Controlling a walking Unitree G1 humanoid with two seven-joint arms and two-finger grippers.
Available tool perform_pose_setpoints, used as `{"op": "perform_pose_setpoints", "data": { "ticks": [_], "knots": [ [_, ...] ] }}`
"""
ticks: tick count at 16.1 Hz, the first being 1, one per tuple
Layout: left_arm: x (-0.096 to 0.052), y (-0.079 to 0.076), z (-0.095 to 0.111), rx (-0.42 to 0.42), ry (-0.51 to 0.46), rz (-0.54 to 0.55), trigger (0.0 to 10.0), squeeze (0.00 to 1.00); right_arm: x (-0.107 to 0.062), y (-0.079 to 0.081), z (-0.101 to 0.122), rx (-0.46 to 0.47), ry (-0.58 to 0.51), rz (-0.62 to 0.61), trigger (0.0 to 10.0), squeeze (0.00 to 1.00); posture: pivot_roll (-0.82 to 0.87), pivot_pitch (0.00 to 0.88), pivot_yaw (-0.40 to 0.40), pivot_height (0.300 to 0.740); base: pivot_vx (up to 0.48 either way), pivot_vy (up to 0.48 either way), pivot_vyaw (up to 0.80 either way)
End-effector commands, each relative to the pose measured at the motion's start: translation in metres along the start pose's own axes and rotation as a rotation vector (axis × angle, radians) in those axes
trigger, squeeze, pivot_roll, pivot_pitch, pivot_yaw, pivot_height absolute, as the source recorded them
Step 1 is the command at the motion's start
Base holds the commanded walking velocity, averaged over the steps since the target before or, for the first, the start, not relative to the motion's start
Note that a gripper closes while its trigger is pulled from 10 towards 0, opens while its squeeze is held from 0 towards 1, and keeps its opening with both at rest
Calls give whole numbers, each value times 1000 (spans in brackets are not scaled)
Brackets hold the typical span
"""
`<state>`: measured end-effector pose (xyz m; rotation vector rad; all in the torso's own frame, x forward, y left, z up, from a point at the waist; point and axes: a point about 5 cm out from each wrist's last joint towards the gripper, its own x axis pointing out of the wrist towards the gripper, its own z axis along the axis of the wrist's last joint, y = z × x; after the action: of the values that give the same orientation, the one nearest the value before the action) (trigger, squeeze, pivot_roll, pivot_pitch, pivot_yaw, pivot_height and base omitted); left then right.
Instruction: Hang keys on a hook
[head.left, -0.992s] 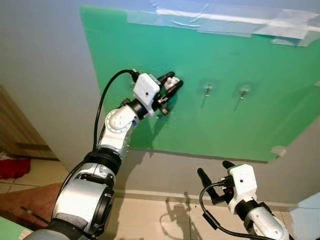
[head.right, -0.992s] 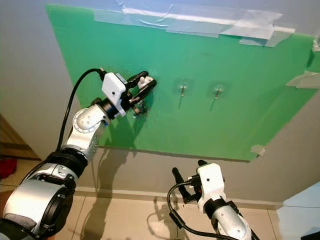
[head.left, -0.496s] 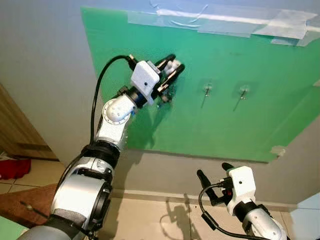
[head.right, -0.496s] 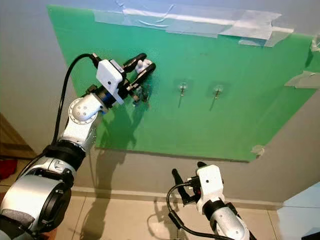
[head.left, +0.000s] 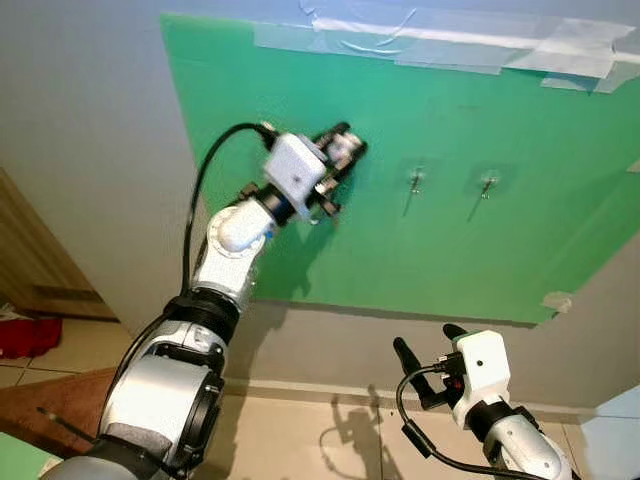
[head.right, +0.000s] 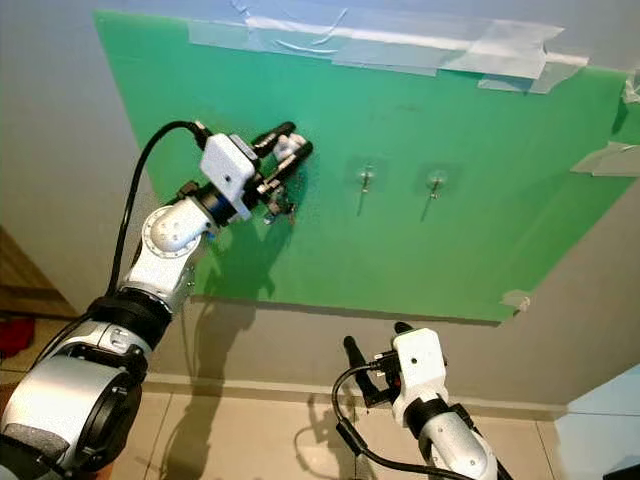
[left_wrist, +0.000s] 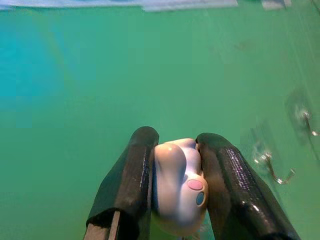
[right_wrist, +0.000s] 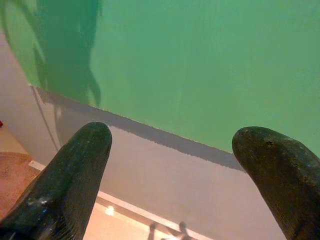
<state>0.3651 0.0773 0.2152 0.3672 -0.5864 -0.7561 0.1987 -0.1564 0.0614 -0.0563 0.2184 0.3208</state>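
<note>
Left wrist view: left gripper (left_wrist: 175, 187) jaws clamp the keys' white fob (left_wrist: 177, 185), lengthwise between fingers, toward the green board (left_wrist: 75, 75).

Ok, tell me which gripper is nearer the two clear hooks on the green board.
Left. The left gripper is up at the green board, just beside the hooks; the right gripper hangs well below the board.

A glossy white plastic key fob (left_wrist: 177, 185) is seen against matt green board (head.left: 500, 240); shiny metal hooks (left_wrist: 272, 167) are fixed.
</note>
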Motion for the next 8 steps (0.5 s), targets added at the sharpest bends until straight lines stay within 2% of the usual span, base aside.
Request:
{"op": "perform_pose_setpoints", "data": {
  "ticks": [1, 4, 8],
  "knots": [
    [2, -4, -1, 42, 16, -35, 0, 0, 1, -1, 0, -2, 0, -6, 10000, 0, -233, 40, 1, 740, 0, 0, 0],
    [6, -16, -1, 111, 27, -105, 0, 0, 2, 2, 2, 2, -5, -6, 10000, 0, -231, 36, 9, 740, 0, 0, 0],
    [5, -36, -9, 255, 69, -236, 0, 0, 3, 4, 3, 8, -8, -8, 10000, 0, -229, 34, 17, 740, 0, 0, 0]
  ]
}}
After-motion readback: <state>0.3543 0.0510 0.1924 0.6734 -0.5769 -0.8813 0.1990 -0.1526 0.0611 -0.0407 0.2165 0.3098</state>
